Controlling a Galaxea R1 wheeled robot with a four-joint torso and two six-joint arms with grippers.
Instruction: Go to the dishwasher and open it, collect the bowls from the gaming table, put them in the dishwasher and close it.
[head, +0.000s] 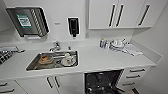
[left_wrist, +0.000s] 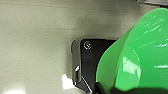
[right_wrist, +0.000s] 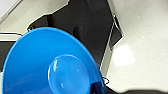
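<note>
Black robot base (left_wrist: 93, 65), round screw (left_wrist: 87, 45)

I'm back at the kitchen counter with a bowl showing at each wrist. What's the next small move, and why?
Probably lower the right arm's blue bowl toward the open dishwasher. In the head view its door is already down, the dark inside showing below the counter, right of the sink. The green bowl fills the left wrist view over bare floor, so it can likely wait.

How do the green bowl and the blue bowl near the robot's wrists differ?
The green bowl is bright green and shows its glossy outer side; the blue bowl is blue and shows its round base. The green bowl sits at the left wrist, the blue bowl at the right. Both are plain, shiny, round plastic.
</note>
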